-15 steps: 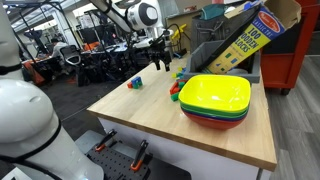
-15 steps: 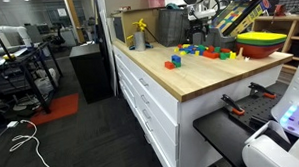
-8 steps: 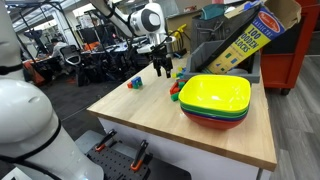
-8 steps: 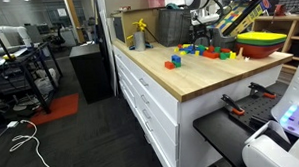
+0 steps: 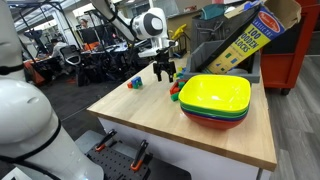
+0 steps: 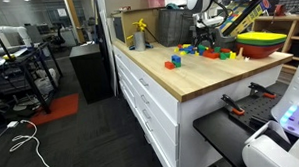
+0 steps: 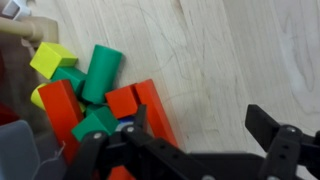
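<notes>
As your wide-open, empty gripper (image 5: 164,74) hangs over the blocks (image 7: 105,95) beside the bowls (image 5: 215,97), pinch flat faces; they look light, hard, slick.

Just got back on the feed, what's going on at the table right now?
The arm's claw hovers open over the edge of a pile of coloured wooden blocks on the wooden table, holding nothing. In the wrist view a green cylinder lies among red blocks, next to a yellow block. A stack of bowls, yellow on top, sits beside the pile. A few loose blocks lie apart.
</notes>
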`<act>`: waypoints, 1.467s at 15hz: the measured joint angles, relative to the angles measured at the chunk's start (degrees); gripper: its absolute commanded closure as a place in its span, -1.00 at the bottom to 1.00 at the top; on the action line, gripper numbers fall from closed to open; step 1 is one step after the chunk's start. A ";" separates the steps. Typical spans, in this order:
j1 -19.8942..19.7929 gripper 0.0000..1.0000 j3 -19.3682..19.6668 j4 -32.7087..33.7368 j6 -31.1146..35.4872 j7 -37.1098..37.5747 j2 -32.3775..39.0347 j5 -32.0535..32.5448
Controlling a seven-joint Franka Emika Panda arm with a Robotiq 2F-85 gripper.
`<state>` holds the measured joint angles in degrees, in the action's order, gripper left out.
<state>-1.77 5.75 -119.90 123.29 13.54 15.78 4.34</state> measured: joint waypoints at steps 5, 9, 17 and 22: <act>0.03 -1.00 -0.17 0.05 0.55 -4.30 1.84 1.28; 0.08 -1.00 -0.30 0.34 1.86 -5.58 3.72 2.60; 0.86 -1.00 -0.73 1.33 2.69 -5.75 5.00 6.80; 1.05 -1.00 -1.60 1.27 3.82 -6.91 6.02 6.77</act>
<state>-0.72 4.15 -118.63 127.11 6.63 21.80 11.11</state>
